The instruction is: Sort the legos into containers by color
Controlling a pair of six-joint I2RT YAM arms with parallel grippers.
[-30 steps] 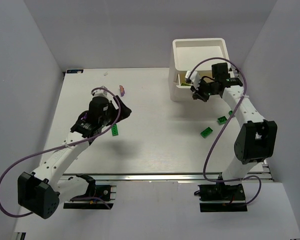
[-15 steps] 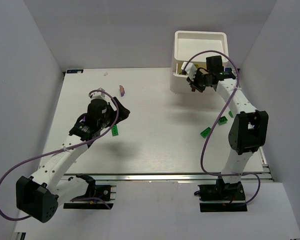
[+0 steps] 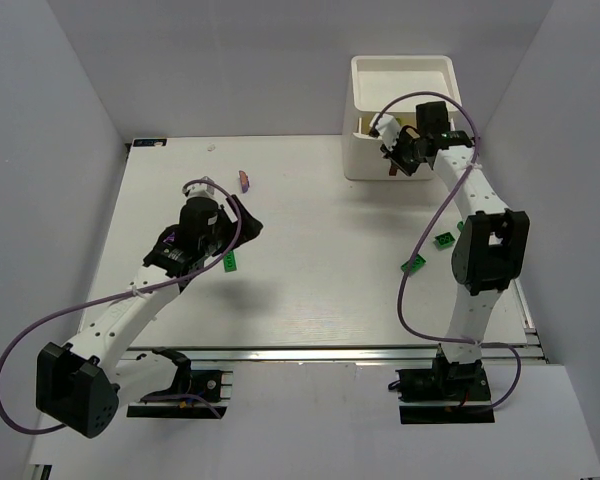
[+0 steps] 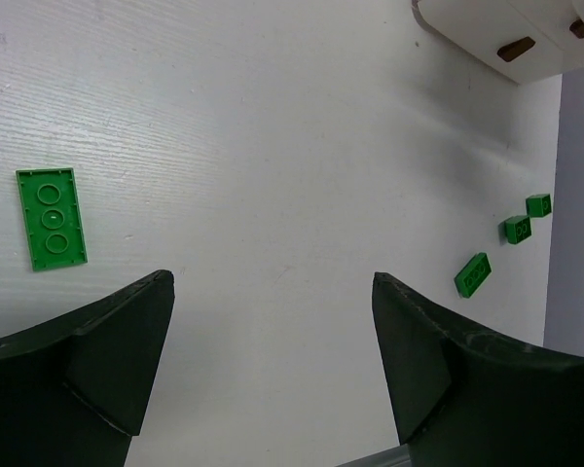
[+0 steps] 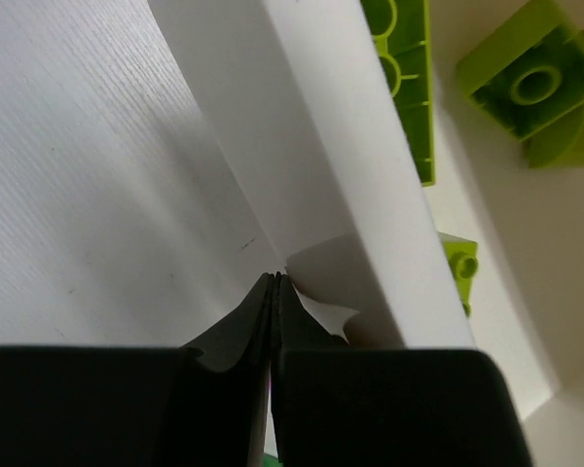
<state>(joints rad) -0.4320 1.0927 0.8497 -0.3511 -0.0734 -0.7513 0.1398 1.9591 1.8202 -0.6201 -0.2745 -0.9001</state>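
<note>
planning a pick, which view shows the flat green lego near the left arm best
Left wrist: the flat green lego lies unobstructed, large enough to show three rings on its face. Top external shows it only as a small green patch by the left fingers. Right wrist does not show it.

We record the table (image 3: 300,300) as white, faintly grained. 1 flat plate (image 4: 51,217) is bright green with 3 rings; 3 bricks (image 4: 473,273) are the same green; 1 brick (image 3: 245,180) is pinkish-purple. The container unit (image 3: 366,160) is white, its handles (image 4: 515,48) dark brown, its drawer bricks (image 5: 530,83) yellow-green. Cables (image 3: 420,96) are purple.
</note>
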